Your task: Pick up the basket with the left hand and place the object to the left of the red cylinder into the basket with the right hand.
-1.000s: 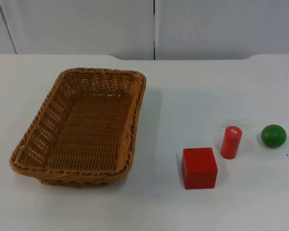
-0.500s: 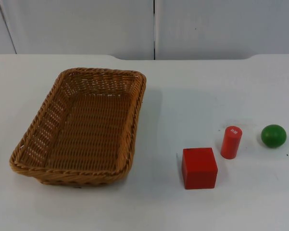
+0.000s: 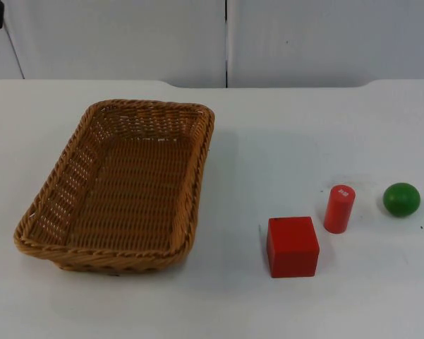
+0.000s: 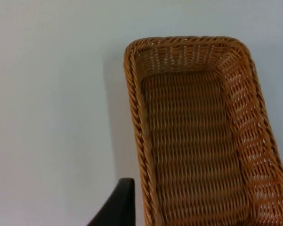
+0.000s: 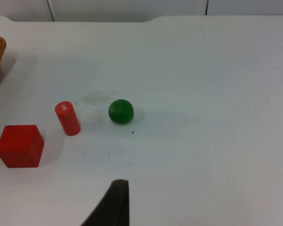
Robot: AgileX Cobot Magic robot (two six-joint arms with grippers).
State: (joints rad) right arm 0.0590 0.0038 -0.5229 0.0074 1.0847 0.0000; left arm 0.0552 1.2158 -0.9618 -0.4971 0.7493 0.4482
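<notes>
Scene at the outset of the task. A rectangular, tan woven wicker basket (image 3: 120, 187) rests flat on the white worktop (image 3: 268, 127), empty, its braided rim and ribbed walls unobstructed, so that its near edge is open to a grasp from the left arm. The left tool (image 4: 114, 207) hangs above the worktop just beside the basket's long rim, touching nothing; only one black fingertip is seen, but the tool is spread open. To the basket's right stand three smooth, painted solids in a loose row, well apart from the wicker: a red cube (image 3: 293, 246), an upright red cylinder (image 3: 338, 208) with a small white label on its top, and a green ball (image 3: 401, 199). The red cube lies just left of the cylinder and is therefore judged the object to be placed. The right tool (image 5: 110, 205) waits high above the worktop, near these solids; its state cannot be told. Neither step appears begun
</notes>
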